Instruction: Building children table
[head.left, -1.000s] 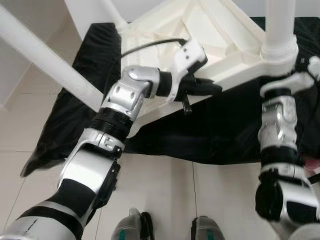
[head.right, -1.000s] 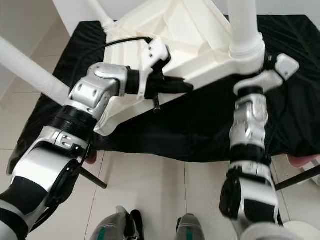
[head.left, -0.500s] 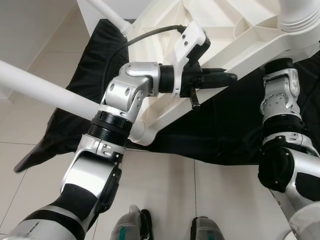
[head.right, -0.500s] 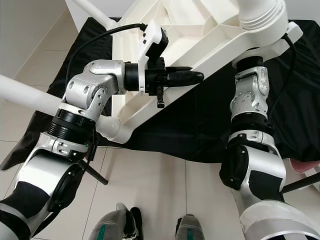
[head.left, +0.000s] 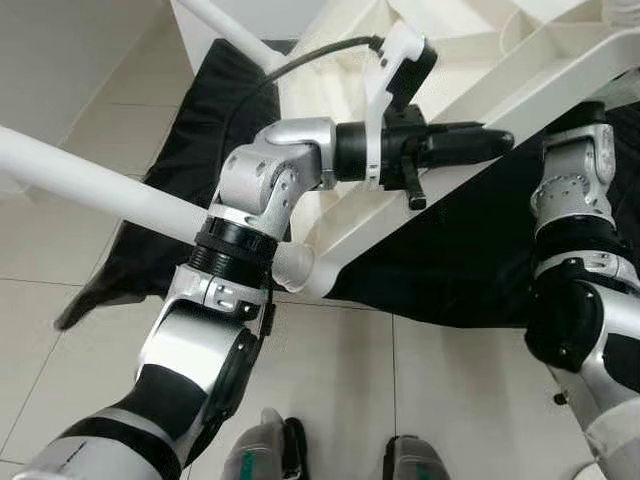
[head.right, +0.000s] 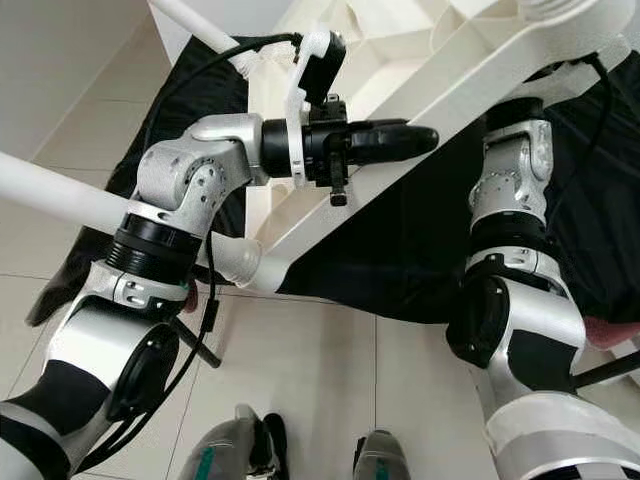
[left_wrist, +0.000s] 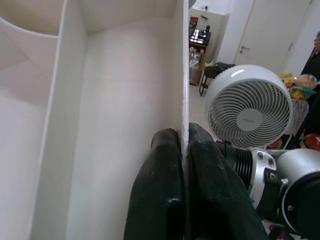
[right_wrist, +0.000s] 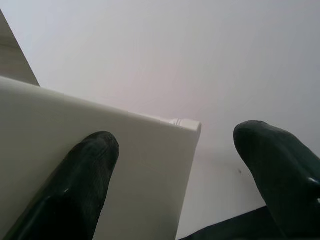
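Pinching table rim (left_wrist: 183, 75): left tool (left_wrist: 184, 145).

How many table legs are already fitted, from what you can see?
2. One leg crosses behind the left arm into the near corner socket; another sits at the far corner. More may be hidden out of frame.

We see the white plastic table (head.left: 470, 60) tipped up over a black cloth, its ribbed underside facing us. One round white leg (head.left: 90, 185) runs from its near corner socket (head.left: 300, 272) out to the left.
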